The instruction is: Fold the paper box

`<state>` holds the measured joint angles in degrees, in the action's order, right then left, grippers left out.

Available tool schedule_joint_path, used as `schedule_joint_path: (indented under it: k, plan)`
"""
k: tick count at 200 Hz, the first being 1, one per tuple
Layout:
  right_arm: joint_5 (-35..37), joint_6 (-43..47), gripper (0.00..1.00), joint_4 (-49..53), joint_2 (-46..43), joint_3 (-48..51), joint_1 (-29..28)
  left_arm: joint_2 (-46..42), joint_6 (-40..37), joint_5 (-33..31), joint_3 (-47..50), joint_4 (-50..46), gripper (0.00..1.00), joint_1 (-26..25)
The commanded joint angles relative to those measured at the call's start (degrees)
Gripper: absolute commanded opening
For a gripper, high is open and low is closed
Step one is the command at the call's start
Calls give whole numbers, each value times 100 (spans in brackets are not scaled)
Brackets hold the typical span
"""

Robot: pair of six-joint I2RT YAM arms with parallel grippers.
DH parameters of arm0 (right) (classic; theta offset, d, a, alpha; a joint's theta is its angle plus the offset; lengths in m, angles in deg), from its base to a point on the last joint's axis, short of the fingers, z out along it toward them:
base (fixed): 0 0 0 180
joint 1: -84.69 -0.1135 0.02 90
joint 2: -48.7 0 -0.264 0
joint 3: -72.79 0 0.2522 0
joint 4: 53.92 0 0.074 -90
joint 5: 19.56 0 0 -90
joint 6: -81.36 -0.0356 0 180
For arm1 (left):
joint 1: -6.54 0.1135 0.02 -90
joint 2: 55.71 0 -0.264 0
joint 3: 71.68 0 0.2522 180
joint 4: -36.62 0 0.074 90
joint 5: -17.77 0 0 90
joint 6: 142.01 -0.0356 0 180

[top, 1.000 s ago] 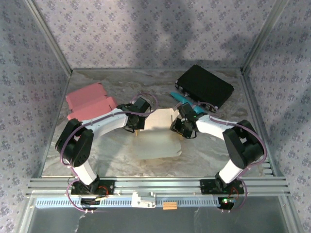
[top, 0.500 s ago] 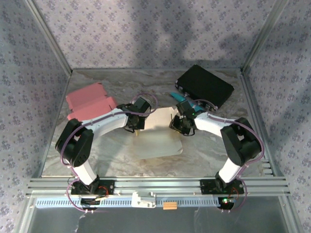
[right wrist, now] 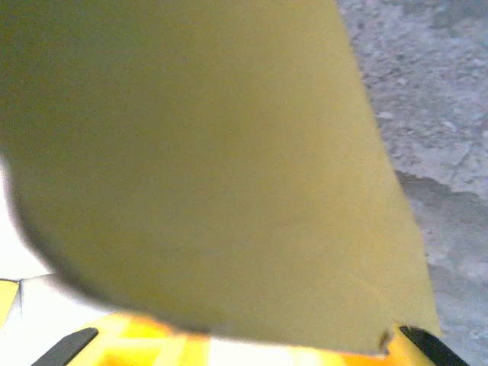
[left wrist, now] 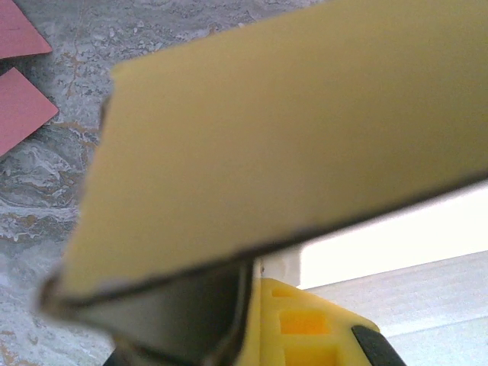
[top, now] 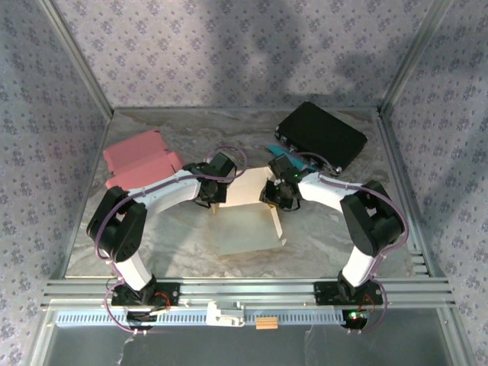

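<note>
The paper box (top: 242,225) is a pale cream sheet lying mid-table, its back panel tilted up between the two arms. My left gripper (top: 216,201) sits at that panel's left edge. In the left wrist view the tan panel (left wrist: 290,137) lies across the top, and the left gripper (left wrist: 259,282) is shut on its lower edge. My right gripper (top: 272,196) presses against the panel's right end, where a narrow side flap (top: 276,225) stands up. In the right wrist view the panel (right wrist: 206,168) hides the jaws; a yellow finger (right wrist: 229,352) peeks out below.
One pink creased box sheet lies at the back left, also in the left wrist view (left wrist: 23,107). A black case (top: 320,137) with a teal item (top: 284,154) beside it sits at the back right. Patterned walls enclose the table; a metal rail (top: 244,290) runs along the front.
My right gripper has moved left, toward the box's middle, and its jaws have narrowed. The box's right side flap has swung up. The left arm has not moved.
</note>
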<state>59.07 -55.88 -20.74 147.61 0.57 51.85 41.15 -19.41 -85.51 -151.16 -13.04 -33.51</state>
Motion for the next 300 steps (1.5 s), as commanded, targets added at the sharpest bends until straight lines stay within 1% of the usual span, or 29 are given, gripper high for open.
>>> schedule_joint_path:
  k: [1, 22, 56, 64, 84, 92, 95, 111, 137, 153, 163, 178, 190, 211, 245, 265, 300]
  plan:
    - [-93, 246, 31, 256, 138, -245, -116, 93, -61, 126, -135, -11, 0, -27]
    - [-49, 272, 30, 282, 58, -210, -148, 88, -63, 126, -126, -22, 0, -22]
    - [192, 590, 30, 603, -438, -376, -181, 33, -113, 250, -143, -30, 0, 52]
    - [258, 734, 31, 725, -644, -464, -171, -15, -139, 435, -139, 8, 0, 133]
    - [270, 1066, 33, 880, -1127, -607, -35, -157, -199, 1126, -204, 70, 0, 403]
    - [222, 1077, 34, 944, -1319, -672, 78, -212, -258, 1331, -260, 55, 0, 494]
    - [186, 1264, 34, 962, -1411, -687, 136, -230, -281, 1402, -281, 37, 0, 526]
    - [26, 1490, 37, 1033, -1853, -793, 430, -317, -451, 1738, -400, -5, 0, 669]
    - [-566, 1613, 39, 1045, -2451, -826, 1224, -426, -804, 2522, -452, 16, 0, 990]
    - [-1210, 1622, 40, 952, -2671, -712, 1816, -570, -993, 3088, -313, 187, 0, 1245]
    - [-1495, 1617, 40, 928, -2768, -624, 2136, -628, -1065, 3431, -240, 289, 0, 1426]
    - [-1927, 1653, 40, 847, -2834, -494, 2459, -664, -1233, 3954, -162, 419, 0, 1638]
    - [-2217, 1689, 39, 886, -2776, -441, 2634, -660, -1352, 4181, -163, 441, 0, 1746]
    - [-2759, 1810, 37, 825, -2651, -340, 2827, -663, -1528, 4574, -157, 523, 0, 1873]
    - [-3722, 2083, 38, 459, -2366, -158, 2865, -529, -1812, 5061, -249, 396, 0, 1940]
    - [-3759, 2464, 38, 616, -2191, -82, 2826, -484, -1916, 5229, -267, 311, 0, 1940]
    - [-4123, 2576, 38, 218, -2162, -122, 2826, -423, -2104, 5383, -284, 90, 0, 1944]
